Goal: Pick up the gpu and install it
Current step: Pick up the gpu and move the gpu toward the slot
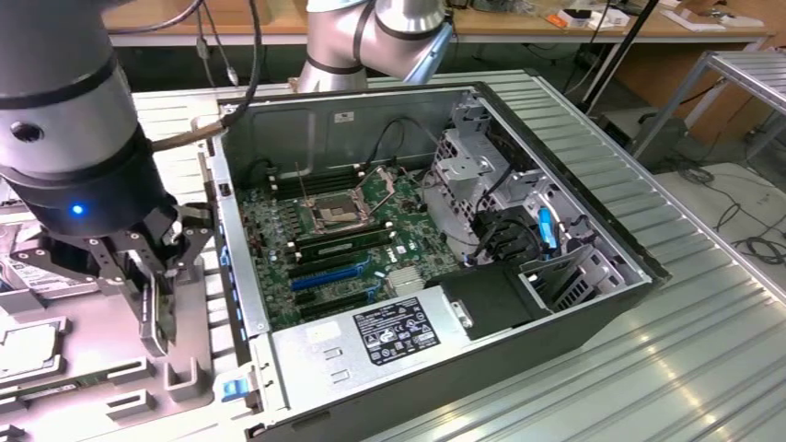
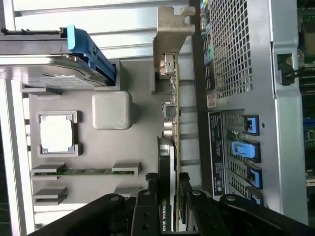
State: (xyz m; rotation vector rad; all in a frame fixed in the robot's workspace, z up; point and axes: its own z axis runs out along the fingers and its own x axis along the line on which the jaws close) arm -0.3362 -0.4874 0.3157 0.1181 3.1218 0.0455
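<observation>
My jaws are clamped on the gpu, the gripper pinching the card's black face from both sides, its silvery end bracket pointing away from the fingers. In the exterior view the gripper holds the card on edge over the grey tray, just beside the open computer case at its exterior-view left. I can't tell whether the card is clear of its tray slot. On the tray I see a hard drive, a processor and a memory stick.
</observation>
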